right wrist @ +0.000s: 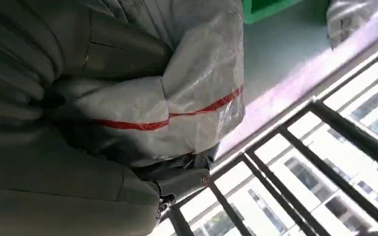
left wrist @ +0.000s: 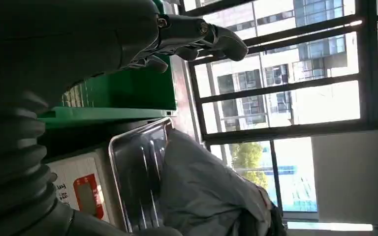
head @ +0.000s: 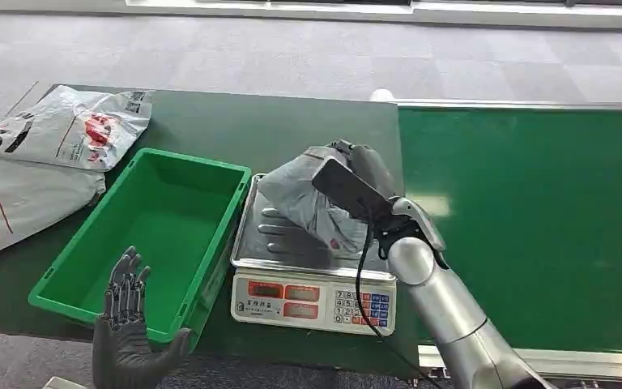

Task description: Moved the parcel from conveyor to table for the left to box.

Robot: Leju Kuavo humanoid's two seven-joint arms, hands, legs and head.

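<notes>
A crumpled grey parcel (head: 304, 198) with a red stripe (right wrist: 177, 98) is over the steel tray (head: 271, 243) of the scale (head: 312, 301), its lower edge against the tray (left wrist: 140, 167). My right hand (head: 364, 172) grips it from the top and far side, fingers (right wrist: 177, 179) wrapped round the plastic. My left hand (head: 129, 316) hovers open, fingers pointing up and close together, at the near corner of the green box (head: 158, 235), holding nothing. In the left wrist view the parcel (left wrist: 206, 191) sits beside the box wall (left wrist: 123, 93).
The green conveyor belt (head: 526, 219) runs to the right of the scale. Two white printed mail bags (head: 73, 126) (head: 16, 198) lie on the dark green table (head: 235, 121) left of the box. The box is empty inside.
</notes>
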